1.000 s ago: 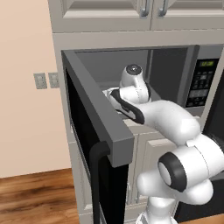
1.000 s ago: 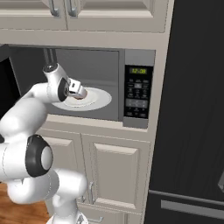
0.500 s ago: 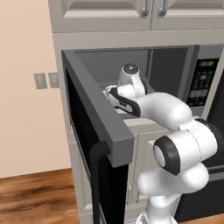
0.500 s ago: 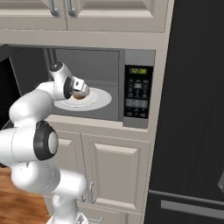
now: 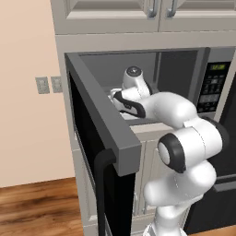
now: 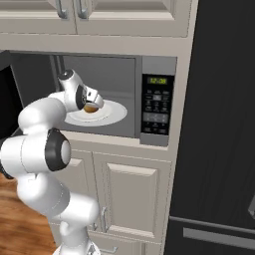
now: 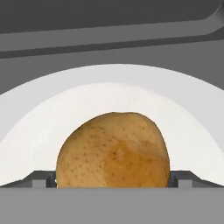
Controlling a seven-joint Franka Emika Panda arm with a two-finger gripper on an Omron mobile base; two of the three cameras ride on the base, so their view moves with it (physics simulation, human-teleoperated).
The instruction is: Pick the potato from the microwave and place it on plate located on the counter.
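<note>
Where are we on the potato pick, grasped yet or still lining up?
Done: microwave door open, arm reached inside the cavity. In hand: gripper straddles the potato, a finger at each side, on the white dish; whether it is clamped is unclear. Left: lifting out and moving to the plate on the counter.

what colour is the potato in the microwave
Golden-brown with fine dark speckles and a darker orange-brown patch; the potato shows best in the hand view.
</note>
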